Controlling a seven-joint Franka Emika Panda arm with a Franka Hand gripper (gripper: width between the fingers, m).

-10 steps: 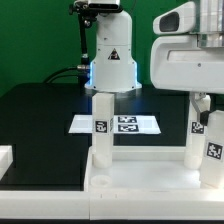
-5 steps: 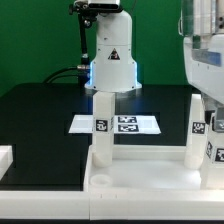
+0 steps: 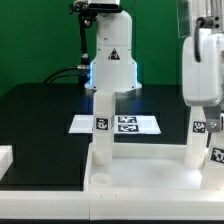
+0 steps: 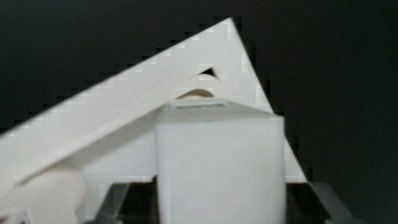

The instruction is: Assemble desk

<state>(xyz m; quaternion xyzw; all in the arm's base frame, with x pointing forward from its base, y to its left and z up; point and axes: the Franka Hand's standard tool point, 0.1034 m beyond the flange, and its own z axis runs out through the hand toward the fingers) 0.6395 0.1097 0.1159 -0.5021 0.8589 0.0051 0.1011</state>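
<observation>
Change: the arm at the exterior view's right has turned its wrist since the earlier frames; its white housing still hangs about as high above the desk top [image 3: 150, 178].
Meaning: I judge this a twist partway through screwing a leg in.
Desk top: the rimmed white tray lies on the black worktop [image 3: 40, 120], at the near edge of the exterior view, with the marker board [image 3: 117, 124] flat just behind it.
Left leg: one tagged peg [image 3: 101, 128] stands upright in the desk top's corner socket on the exterior view's left.
Right legs: a tagged peg [image 3: 198, 133] stands upright on the desk top's far right side, and a second tagged piece [image 3: 216, 158] shows at the frame edge, nearer the camera; whether that one is fully seated is cut off.
Hand: the hand [image 4: 217, 190] looks down on the flat end of a white leg [image 4: 219, 150] that lies between the two dark fingers [image 4: 125, 198], a corner of the desk top spreading beneath. The fingers press the leg.
Task stage: at least two legs are up; more sockets likely remain.
Next move: judged from here, let go, then either close again on this leg or go for another.
</observation>
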